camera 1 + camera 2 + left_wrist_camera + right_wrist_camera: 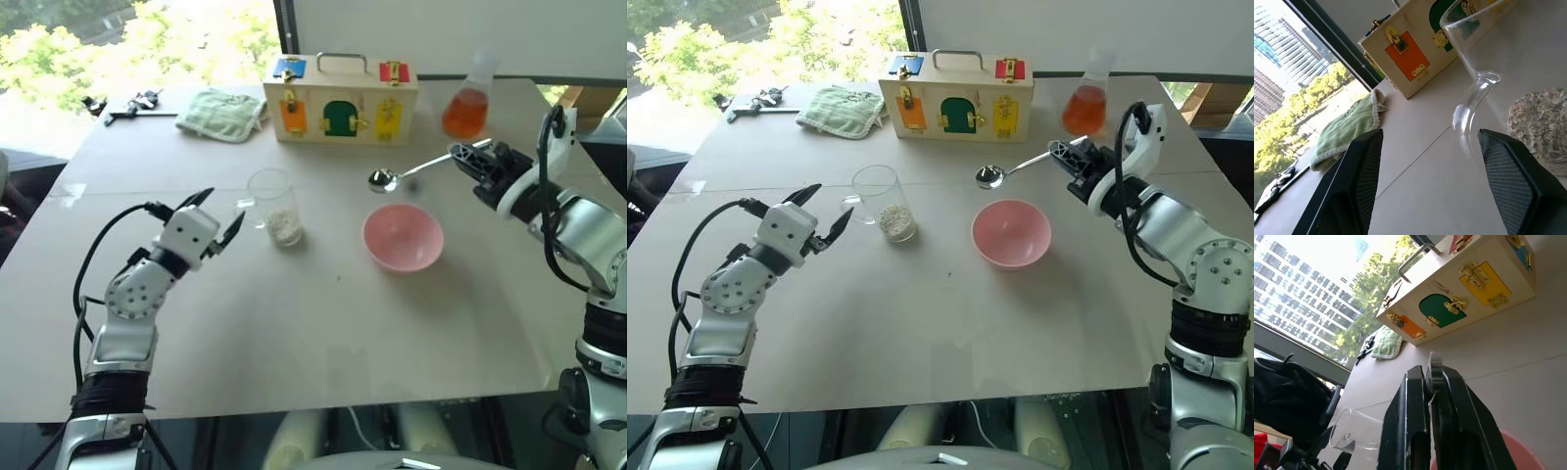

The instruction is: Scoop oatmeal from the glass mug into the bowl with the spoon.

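The glass mug (271, 199) stands left of the table's middle, its handle (1472, 105) turned toward my left gripper (226, 205). A small heap of oatmeal (285, 227) lies in its bottom. That gripper is open and empty, a short way from the handle. The pink bowl (403, 238) sits empty to the right of the mug. My right gripper (468, 160) is shut on the handle of the silver spoon (383, 180). The spoon is held roughly level above the table, just behind the bowl, and looks empty. In the right wrist view the spoon handle (1434, 368) is pinched between the closed fingers.
A wooden latch box (340, 98) stands at the back centre. A flask of orange liquid (466, 110) is to its right and a green cloth (223, 113) to its left. A black tool (127, 106) lies at the far left corner.
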Available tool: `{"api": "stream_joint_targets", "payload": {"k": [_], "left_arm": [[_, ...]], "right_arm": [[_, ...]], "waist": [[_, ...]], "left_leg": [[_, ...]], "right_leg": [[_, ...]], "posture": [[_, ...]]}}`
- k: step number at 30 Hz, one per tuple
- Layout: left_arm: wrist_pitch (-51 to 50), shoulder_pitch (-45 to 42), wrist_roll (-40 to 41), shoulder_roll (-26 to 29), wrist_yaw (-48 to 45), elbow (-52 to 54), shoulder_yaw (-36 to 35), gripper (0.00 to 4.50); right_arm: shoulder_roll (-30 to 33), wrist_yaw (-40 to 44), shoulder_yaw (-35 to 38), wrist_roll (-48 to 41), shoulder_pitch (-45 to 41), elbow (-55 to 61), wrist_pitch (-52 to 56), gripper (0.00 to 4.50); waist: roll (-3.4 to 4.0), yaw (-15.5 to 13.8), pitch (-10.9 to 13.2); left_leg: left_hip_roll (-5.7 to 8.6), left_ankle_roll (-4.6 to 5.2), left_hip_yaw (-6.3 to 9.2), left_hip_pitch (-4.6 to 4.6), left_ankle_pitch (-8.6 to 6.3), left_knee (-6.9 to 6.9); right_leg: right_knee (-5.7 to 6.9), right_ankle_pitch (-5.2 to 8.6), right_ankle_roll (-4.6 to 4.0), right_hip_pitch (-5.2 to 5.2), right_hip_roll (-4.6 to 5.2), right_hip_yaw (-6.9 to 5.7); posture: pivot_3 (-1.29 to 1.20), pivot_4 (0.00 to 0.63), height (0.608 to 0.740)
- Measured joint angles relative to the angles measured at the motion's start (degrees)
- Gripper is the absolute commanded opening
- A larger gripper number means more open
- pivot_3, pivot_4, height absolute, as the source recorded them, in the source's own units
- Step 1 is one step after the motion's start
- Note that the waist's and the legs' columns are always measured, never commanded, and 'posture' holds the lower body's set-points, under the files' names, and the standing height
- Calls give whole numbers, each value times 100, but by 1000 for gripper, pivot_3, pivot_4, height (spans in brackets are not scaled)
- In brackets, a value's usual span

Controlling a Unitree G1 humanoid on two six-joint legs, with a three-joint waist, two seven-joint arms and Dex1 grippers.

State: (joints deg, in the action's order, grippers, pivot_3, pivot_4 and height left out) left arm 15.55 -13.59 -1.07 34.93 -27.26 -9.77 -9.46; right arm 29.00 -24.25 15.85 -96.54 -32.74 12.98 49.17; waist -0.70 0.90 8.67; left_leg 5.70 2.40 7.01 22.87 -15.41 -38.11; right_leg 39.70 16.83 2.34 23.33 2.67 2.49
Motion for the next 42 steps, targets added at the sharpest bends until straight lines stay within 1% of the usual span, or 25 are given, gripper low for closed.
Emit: {"api": "stream_joint_targets", "payload": {"k": [8,9,10,11,12,13,14,15,17,18,24,27,29,34,37,42], "left_arm": [[161,-437,-44,-239,56,-586,254,3201],[167,-459,-46,-265,76,-608,280,2827],[176,-469,-48,-290,88,-621,304,2614],[186,-484,-74,-308,112,-651,327,2275],[185,-507,-88,-335,139,-683,328,1840],[185,-515,-89,-347,144,-686,328,1679],[185,-529,-87,-363,144,-689,328,978],[184,-546,-85,-384,144,-690,329,815],[178,-605,59,-440,148,-665,323,112],[184,-683,88,-461,144,-611,332,45],[153,-595,112,-452,203,-542,316,45],[138,-530,99,-589,330,-408,320,45],[106,-520,7,-776,470,-306,375,45],[-192,-700,-595,-1304,1297,-7,576,45],[-504,-1010,-1143,-1697,1966,34,766,45],[-716,-1521,-1815,-1983,2662,-249,1074,45]], "right_arm": [[33,6,0,-3,37,69,-83,0],[35,8,0,-3,37,69,-85,0],[35,10,0,-3,37,69,-87,0],[39,12,0,-2,37,69,-96,0],[40,14,0,-2,37,69,-110,0],[41,15,0,-2,37,70,-113,0],[42,17,0,-2,37,71,-116,0],[42,22,0,-2,37,72,-118,0],[53,29,0,1,37,72,-120,0],[52,49,-13,1,32,75,-120,0],[94,65,-39,-56,-6,82,-116,0],[101,-84,-153,-221,-213,82,-115,0],[101,-247,-210,-395,-451,99,-121,0],[106,-674,-426,-805,-980,189,-201,0],[132,-880,-558,-963,-1177,203,-232,0],[176,-1014,-712,-986,-1275,199,-238,0]], "waist": [[-1,10,0],[-1,9,0],[-1,9,-1],[-1,9,0],[-1,10,0],[-1,10,0],[-1,10,-1],[-1,10,-1],[-1,10,-1],[-4,11,-4],[0,67,-7],[1,81,-6],[0,78,-6],[-1,78,-6],[-3,64,-7],[-3,70,-7]], "left_leg": [[0,0,-7,4,1,-4],[0,0,-7,4,0,-4],[0,0,-7,5,0,-4],[0,0,-8,4,0,-5],[0,0,-8,5,0,-5],[0,0,-8,5,1,-5],[0,0,-8,5,1,-5],[0,0,-8,5,1,-5],[0,0,-8,5,1,-6],[-1,-1,-7,4,1,-8],[-1,0,-12,3,1,-7],[0,0,-12,4,1,-8],[0,0,-8,8,1,-11],[0,0,-6,15,1,-16],[1,0,-7,17,1,-19],[1,0,-8,21,1,-19]], "right_leg": [[9,0,0,9,0,5],[9,0,0,9,0,5],[9,0,0,9,0,6],[9,0,0,9,0,6],[9,0,0,10,0,6],[9,0,0,10,0,6],[9,0,0,10,0,6],[10,0,0,10,0,6],[11,0,0,10,0,6],[11,0,0,9,0,5],[14,0,0,10,-1,11],[14,0,0,10,0,11],[13,0,0,11,1,5],[13,0,0,12,1,4],[14,0,1,12,1,4],[16,0,0,17,0,4]], "posture": [[0,150,740],[0,150,740],[0,150,740],[0,150,740],[0,150,740],[0,150,740],[0,150,740],[0,150,740],[0,150,740],[0,150,740],[0,150,740],[0,150,740],[0,150,740],[0,150,740],[0,150,740],[0,150,740]]}}
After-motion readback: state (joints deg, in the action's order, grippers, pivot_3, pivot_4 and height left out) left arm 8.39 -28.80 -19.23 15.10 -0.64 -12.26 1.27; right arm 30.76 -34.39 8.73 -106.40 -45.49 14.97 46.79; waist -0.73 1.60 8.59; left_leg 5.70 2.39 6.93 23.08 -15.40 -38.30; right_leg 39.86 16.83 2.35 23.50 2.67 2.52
